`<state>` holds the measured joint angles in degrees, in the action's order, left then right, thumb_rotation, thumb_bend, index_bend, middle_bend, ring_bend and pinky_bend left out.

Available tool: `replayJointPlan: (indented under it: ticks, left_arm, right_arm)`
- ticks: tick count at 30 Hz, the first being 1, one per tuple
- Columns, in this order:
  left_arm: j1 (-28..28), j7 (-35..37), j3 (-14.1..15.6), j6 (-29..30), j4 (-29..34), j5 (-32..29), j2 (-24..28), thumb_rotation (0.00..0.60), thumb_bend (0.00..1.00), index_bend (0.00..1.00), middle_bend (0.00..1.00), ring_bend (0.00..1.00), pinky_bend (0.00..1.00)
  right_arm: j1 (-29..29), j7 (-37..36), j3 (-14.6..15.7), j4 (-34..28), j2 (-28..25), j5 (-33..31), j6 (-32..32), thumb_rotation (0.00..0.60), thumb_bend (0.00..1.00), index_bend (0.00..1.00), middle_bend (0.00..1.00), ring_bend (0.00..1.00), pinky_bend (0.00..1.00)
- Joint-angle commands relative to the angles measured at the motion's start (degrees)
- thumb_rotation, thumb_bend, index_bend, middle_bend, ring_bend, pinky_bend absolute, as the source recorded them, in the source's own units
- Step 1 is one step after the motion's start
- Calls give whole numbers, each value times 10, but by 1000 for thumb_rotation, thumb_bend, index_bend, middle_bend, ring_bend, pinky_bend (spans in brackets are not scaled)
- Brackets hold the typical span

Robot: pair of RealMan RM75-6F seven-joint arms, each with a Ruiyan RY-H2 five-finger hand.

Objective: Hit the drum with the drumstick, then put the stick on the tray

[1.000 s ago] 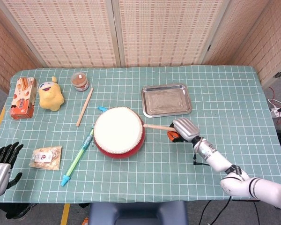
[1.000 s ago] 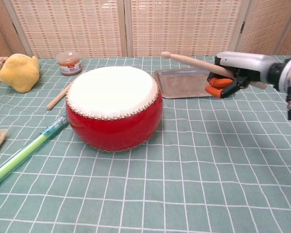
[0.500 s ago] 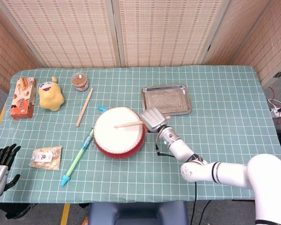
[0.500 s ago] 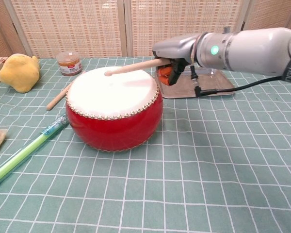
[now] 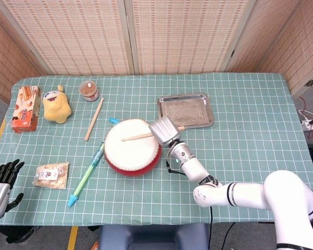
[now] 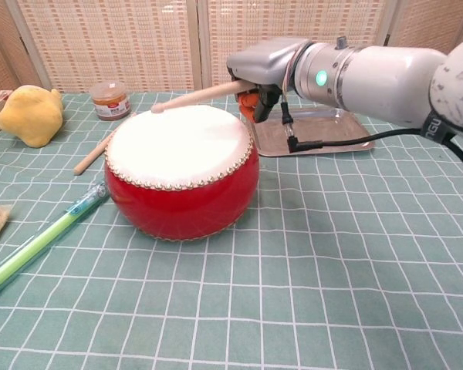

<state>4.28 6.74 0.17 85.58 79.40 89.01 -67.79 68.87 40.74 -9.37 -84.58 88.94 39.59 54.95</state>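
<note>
The right hand [image 6: 264, 63] grips the pale wooden drumstick [image 5: 138, 137] by its back end, at the right edge of the round red drum with the white skin [image 5: 131, 146]. The stick points left across the drum, its tip over the middle of the skin and just above it in the chest view — a short drop would make the hit. The shiny metal tray [image 5: 185, 111] lies bare behind and to the right of this hand, close by, with open cloth around it. The left hand [image 5: 1, 182] is far off at the table's near left corner, fingers spread, holding nothing — so the right hand is the one for both jobs.
</note>
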Motion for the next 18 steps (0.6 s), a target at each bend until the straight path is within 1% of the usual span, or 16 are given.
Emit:
replayJointPlan:
  ticks: [1,4,7,10,12,16,17,18]
  left_arm:
    - [1,-2,0,1,3,1,1,600,249,29,0,0,3]
    - [3,-6,0,0,6,4,2,600,249,29,0,0,3]
    - [3,-10,0,-1,10,4,3,600,249,29,0,0,3]
    - [4,-13,0,-3,12,2,4,600,250,29,0,0,3]
    - [5,-14,0,-5,14,2,4,600,249,29,0,0,3]
    - [5,-14,0,-4,14,2,4,600,248,29,0,0,3]
    - [4,-14,0,-4,14,2,5,600,248,29,0,0,3]
    - [4,-14,-1,-2,14,2,5,600,248,29,0,0,3]
  right_arm:
    - [-26,-50,-12,-13,-23,43,7,600,615,1000,938,1000,1000]
    - [-28,-34,4,2,-22,39,-10,600,614,1000,938,1000,1000]
    - [-23,14,32,24,-14,21,-27,600,617,1000,938,1000,1000]
    - [-18,51,45,39,-4,-2,-30,600,621,1000,938,1000,1000]
    - [-17,58,43,41,0,-11,-28,600,622,1000,938,1000,1000]
    - [-19,49,35,37,0,-4,-22,600,623,1000,938,1000,1000]
    - [-22,33,24,32,-2,6,-16,600,625,1000,938,1000,1000]
    - [-28,1,7,23,-5,27,-6,600,628,1000,938,1000,1000]
